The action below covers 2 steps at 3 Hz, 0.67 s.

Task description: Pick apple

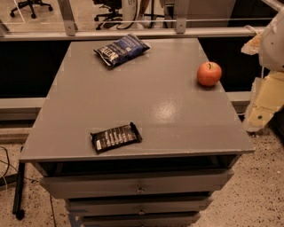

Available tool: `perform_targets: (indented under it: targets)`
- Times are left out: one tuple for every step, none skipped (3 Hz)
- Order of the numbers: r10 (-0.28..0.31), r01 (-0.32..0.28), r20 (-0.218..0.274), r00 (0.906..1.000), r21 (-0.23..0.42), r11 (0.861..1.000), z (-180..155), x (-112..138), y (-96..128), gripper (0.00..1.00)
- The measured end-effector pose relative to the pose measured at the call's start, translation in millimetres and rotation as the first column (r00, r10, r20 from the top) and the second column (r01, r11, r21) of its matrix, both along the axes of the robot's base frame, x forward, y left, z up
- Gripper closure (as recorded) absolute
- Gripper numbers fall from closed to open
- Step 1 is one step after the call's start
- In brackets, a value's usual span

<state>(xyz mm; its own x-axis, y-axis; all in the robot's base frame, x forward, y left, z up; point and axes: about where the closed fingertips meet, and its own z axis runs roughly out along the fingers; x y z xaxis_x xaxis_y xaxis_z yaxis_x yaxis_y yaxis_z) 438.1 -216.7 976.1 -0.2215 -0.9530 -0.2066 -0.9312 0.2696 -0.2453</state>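
Apple [209, 73] upright at right edge of cabinet top [146, 102] (handy side for a reach, I judge). Gripper [265, 99] at frame's right, apart from it; its opening cannot be told.

The gripper [266, 99] hangs at the right edge, partly cut off. The dark wrapper [116, 137] bears print too small to read.

**Office-like workspace with a robot**

Rolling office chairs [26, 5] stand along the top of the frame, beyond a metal rail [133, 33]. At centre, a grey cabinet [146, 106] with shallow drawers [137, 184] sits on speckled flooring [262, 190]. Cables [4, 165] trail at lower left. The robot's gripper [262, 108] hangs at the right edge, beside the cabinet.
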Motion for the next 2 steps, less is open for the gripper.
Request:
perform_targets:
  targets:
    - [0.0, 0.0, 0.0, 1.0, 0.0, 1.0, 0.0, 0.0, 0.0, 0.0]
    - [-0.004, 0.004, 0.024, 0.9997, 0.011, 1.0, 0.3, 7.3, -2.8, 0.0]
